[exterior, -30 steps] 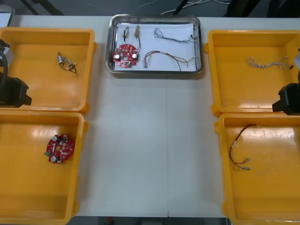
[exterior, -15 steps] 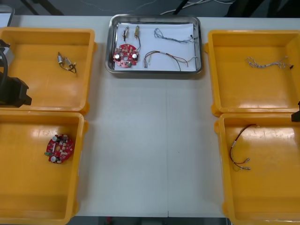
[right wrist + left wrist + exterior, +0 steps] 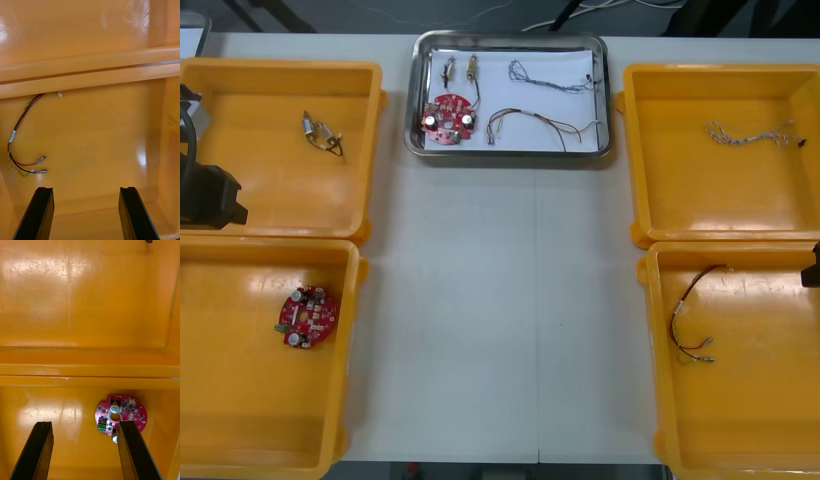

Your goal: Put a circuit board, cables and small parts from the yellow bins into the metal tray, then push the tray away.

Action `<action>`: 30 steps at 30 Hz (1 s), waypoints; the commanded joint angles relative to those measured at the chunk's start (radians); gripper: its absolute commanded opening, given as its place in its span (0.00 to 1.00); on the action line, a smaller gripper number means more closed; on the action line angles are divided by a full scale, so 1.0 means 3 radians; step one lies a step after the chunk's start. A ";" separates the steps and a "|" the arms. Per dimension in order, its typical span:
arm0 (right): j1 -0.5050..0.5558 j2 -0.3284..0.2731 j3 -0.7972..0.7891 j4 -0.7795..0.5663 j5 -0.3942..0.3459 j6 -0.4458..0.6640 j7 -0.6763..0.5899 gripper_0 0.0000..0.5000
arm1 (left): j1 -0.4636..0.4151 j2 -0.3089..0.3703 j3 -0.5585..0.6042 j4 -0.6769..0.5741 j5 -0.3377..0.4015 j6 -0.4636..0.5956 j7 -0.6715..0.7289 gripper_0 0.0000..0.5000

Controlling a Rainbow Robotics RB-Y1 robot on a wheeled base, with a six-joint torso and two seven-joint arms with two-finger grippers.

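1. The left gripper (image 3: 85, 423) is held over the near-left yellow bin (image 3: 350, 350), at the tabletop's left edge. Its fingers are spread wide with nothing between them. A round red circuit board (image 3: 120, 416) lies well below the fingers, on the bin's floor.
2. Small metal parts (image 3: 323, 135) are seen in the far-left yellow bin (image 3: 280, 68).
3. The metal tray (image 3: 510, 38) is set at the middle of the tabletop's far edge. A second circuit board (image 3: 447, 118), more small parts (image 3: 460, 70), a blue and white cable (image 3: 550, 78) and a red and yellow cable (image 3: 540, 125) lie inside.
4. A twisted cable (image 3: 750, 132) is seen in the far-right yellow bin (image 3: 720, 70).
5. The right gripper (image 3: 86, 189) is held over the near-right yellow bin (image 3: 655, 350), fingers wide apart and empty. Another red and yellow cable (image 3: 17, 150) lies nearby.
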 commanded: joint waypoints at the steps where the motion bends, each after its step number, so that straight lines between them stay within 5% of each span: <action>1: 0.0121 0.0078 -0.0157 -0.0145 0.0047 0.0012 0.0047 1.00 | 0.0039 0.0057 0.0043 -0.0094 -0.0010 0.0021 -0.0168 1.00; 13: 0.0080 0.0298 -0.0182 -0.0145 0.0226 0.0012 0.0104 1.00 | 0.0039 0.0057 0.0043 -0.0094 -0.0010 0.0021 -0.0168 1.00; 30: -0.0002 0.0349 -0.0152 -0.0145 0.0185 0.0004 0.0308 1.00 | 0.0039 0.0057 0.0043 -0.0094 -0.0010 0.0021 -0.0168 1.00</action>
